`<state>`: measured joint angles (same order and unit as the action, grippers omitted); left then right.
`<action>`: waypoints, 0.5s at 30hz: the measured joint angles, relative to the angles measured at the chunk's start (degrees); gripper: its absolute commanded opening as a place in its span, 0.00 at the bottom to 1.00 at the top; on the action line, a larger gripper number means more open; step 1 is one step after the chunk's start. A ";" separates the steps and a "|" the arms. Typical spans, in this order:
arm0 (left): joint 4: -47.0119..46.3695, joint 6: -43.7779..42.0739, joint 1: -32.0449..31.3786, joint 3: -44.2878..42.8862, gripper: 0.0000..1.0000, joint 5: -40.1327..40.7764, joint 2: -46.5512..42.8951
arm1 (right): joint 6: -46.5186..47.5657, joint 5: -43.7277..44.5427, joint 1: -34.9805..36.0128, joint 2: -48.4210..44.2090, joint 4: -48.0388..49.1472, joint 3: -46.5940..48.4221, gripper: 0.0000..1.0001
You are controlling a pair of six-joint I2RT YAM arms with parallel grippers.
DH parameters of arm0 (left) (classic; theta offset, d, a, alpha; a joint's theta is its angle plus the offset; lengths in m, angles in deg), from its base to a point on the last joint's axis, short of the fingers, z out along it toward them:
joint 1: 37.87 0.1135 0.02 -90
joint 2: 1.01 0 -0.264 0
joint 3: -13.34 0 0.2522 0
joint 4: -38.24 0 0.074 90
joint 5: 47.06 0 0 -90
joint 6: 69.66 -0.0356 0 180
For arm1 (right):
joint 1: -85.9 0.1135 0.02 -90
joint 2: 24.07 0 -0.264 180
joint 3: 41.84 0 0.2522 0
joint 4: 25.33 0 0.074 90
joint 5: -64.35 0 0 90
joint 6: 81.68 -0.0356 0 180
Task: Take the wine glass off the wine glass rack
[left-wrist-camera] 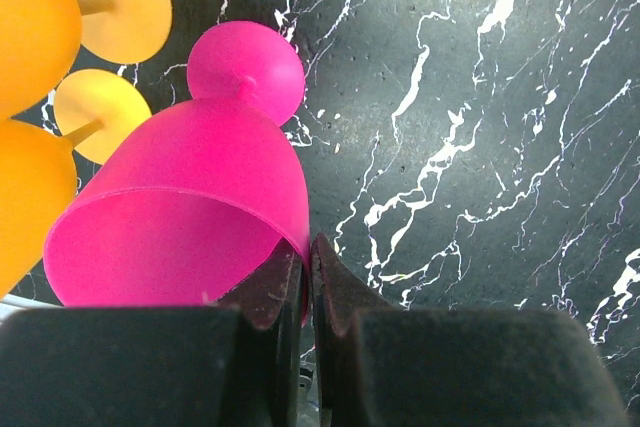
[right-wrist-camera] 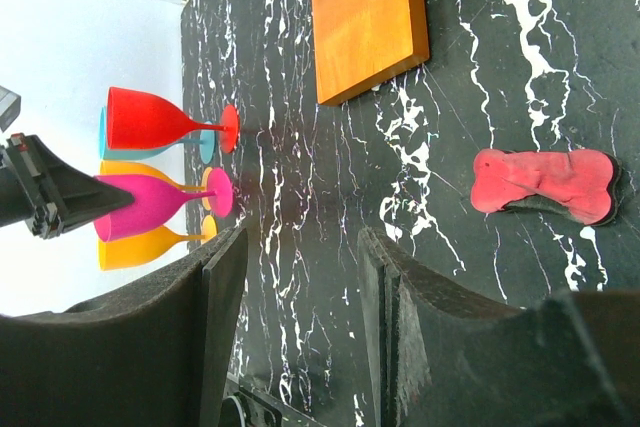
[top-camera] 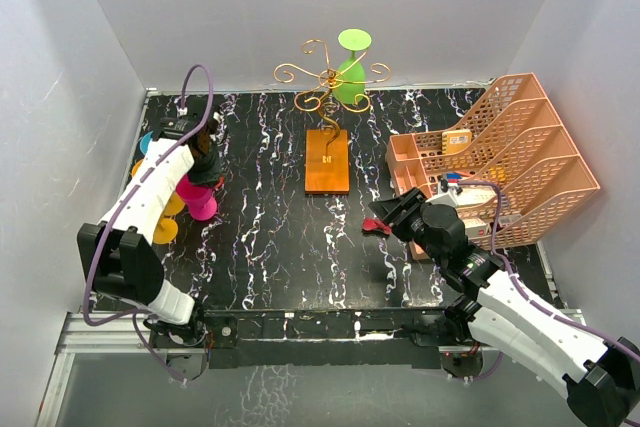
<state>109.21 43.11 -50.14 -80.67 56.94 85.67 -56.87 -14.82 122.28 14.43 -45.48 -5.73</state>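
Left wrist: my left pincer point(left-wrist-camera: 308, 247), clamped on pink glass point(left-wrist-camera: 190, 207) rim, yellow glasses point(left-wrist-camera: 30, 27) just beside. Right pincer point(right-wrist-camera: 300, 242): fingers apart, holding nothing. Green glass point(top-camera: 350, 72): hanging on rack point(top-camera: 327, 77), well ahead and to the right of the left pincer. Step, as I judge it: set pink down and let go. Next: reach for green.

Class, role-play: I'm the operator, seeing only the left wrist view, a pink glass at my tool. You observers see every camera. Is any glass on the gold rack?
Observer: Yes, a green wine glass hangs bowl-down from the wine glass rack, on its far right side.
Operator: Where is the right tool?
Observer: The right tool is open and empty, over the table, nearer than the rack's base.
Operator: Anything near it?
Observer: A red bone-shaped piece lies on the table beside it.
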 measured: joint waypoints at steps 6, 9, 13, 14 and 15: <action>-0.37 -1.36 1.99 -2.40 0.02 -0.81 2.19 | 0.59 0.24 0.00 -0.42 0.00 0.00 0.52; -0.44 -1.77 2.84 -2.78 0.04 -1.66 2.80 | 0.68 0.33 0.00 -0.42 0.00 0.00 0.52; -0.68 -2.19 3.76 -2.80 0.11 -2.95 3.50 | 0.87 0.76 0.00 -0.44 -0.02 0.00 0.52; -0.83 -2.25 3.98 -2.80 0.13 -3.13 3.65 | 0.92 0.90 0.00 -0.42 -0.02 0.00 0.52; -0.96 -2.36 4.17 -2.80 0.17 -3.32 3.82 | 0.96 1.01 0.00 -0.42 -0.02 0.00 0.52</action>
<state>108.25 40.75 -45.97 -83.47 53.62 89.49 -55.90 -13.81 122.28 14.02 -45.51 -5.73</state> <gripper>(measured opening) 0.094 0.524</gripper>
